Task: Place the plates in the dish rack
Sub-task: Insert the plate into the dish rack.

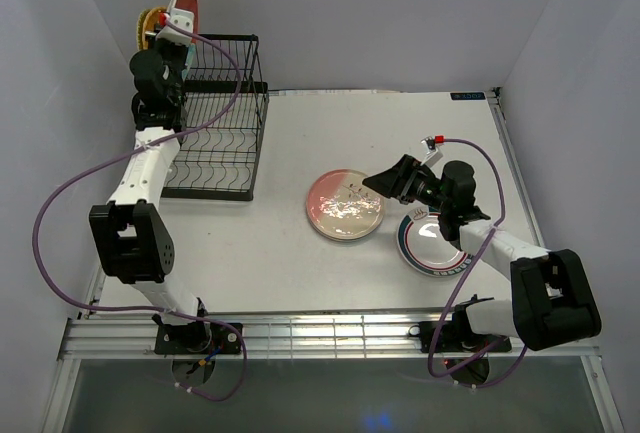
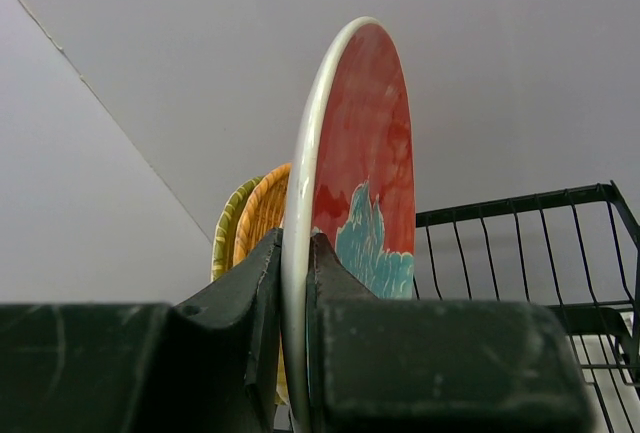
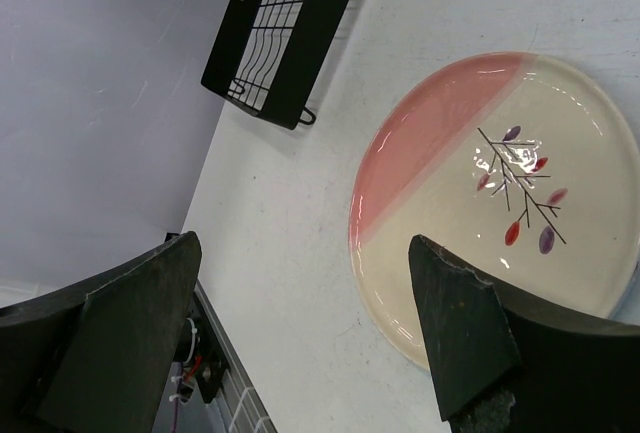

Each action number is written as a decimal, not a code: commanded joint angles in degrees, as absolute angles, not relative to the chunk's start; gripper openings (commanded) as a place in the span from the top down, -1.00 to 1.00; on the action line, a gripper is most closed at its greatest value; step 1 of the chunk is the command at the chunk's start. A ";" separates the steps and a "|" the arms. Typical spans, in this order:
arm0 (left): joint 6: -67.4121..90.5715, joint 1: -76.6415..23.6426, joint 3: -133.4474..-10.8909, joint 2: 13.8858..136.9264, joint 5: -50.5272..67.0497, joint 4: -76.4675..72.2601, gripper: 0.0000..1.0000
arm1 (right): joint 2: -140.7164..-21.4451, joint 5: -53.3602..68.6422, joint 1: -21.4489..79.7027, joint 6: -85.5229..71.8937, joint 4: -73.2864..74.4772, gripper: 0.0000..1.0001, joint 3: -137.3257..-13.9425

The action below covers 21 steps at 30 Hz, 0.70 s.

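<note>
The left fingers (image 2: 245, 298) are clamped on the rim of the red plate (image 2: 365, 153), held upright over the far-left end of the dish rack (image 1: 225, 143), just beside the yellow-orange plates (image 2: 262, 213). It should go down straight and edge-on into the next free slot before release. The right fingers (image 3: 130, 323) stand wide apart above the pink-and-white plate (image 3: 500, 193) on the table (image 1: 330, 123)

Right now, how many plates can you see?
5: red plate in the left gripper; yellow-green plate and orange plate behind it; pink-and-white plate and ringed plate flat on the table. More may be hidden.
</note>
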<state>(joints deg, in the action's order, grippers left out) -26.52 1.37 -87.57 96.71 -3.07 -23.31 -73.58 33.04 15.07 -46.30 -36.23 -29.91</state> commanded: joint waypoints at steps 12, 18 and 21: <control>-27.51 2.11 -91.23 95.53 -5.18 -38.14 1.00 | -74.88 34.28 14.94 -46.49 -39.81 -0.80 -32.34; -28.39 2.20 -92.55 96.86 -5.36 -38.23 1.00 | -75.59 34.98 14.85 -46.93 -40.43 -0.80 -32.43; -26.99 2.11 -92.55 96.68 -5.10 -38.32 1.00 | -75.67 34.98 14.85 -46.93 -40.52 -0.80 -32.43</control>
<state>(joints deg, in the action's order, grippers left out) -25.80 1.28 -87.37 99.81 -3.22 -26.87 -75.53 33.74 15.07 -46.65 -37.52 -29.91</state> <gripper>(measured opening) 0.215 0.900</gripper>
